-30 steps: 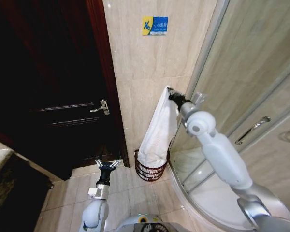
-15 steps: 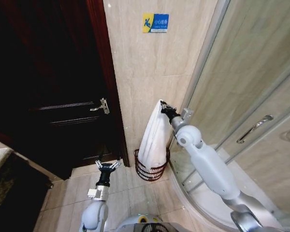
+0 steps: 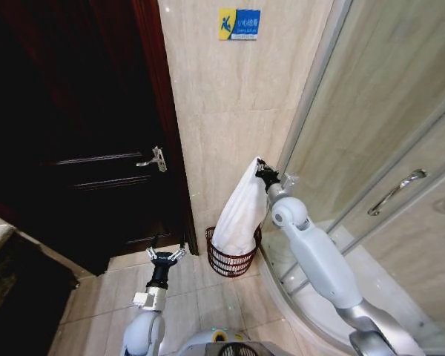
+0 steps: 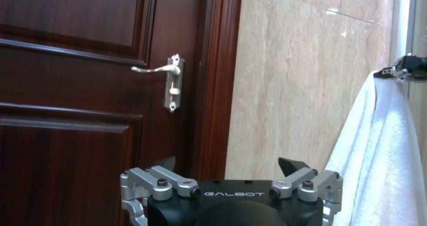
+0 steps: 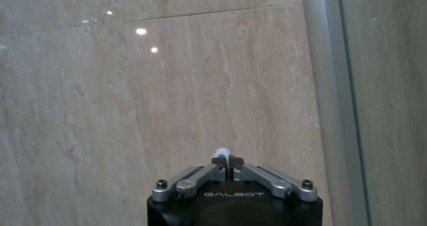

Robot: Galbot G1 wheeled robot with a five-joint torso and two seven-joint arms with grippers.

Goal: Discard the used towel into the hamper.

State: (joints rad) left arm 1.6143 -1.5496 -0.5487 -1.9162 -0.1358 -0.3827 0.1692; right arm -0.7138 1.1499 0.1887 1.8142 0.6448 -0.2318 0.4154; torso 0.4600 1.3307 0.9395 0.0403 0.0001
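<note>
A white towel (image 3: 241,211) hangs from my right gripper (image 3: 259,167), which is shut on its top corner. The cloth drapes down into the hamper (image 3: 231,259), a small round basket of dark reddish-brown weave standing on the floor against the tiled wall. In the right wrist view a tuft of towel (image 5: 222,152) sticks out between the closed fingers. My left gripper (image 3: 164,256) is held well above the floor tiles beside the door, open and holding nothing. The left wrist view shows the towel (image 4: 380,156) hanging at the far side with the right gripper (image 4: 399,71) at its top.
A dark wooden door (image 3: 74,148) with a silver handle (image 3: 154,159) stands left of the hamper. A curved glass shower enclosure (image 3: 386,148) with its metal frame rises right of the hamper. A blue sign (image 3: 239,24) is fixed on the beige tiled wall.
My right gripper has come down with the towel, a little way toward the hamper, so more of the cloth now rests in the basket. The left arm has stayed where it was.
</note>
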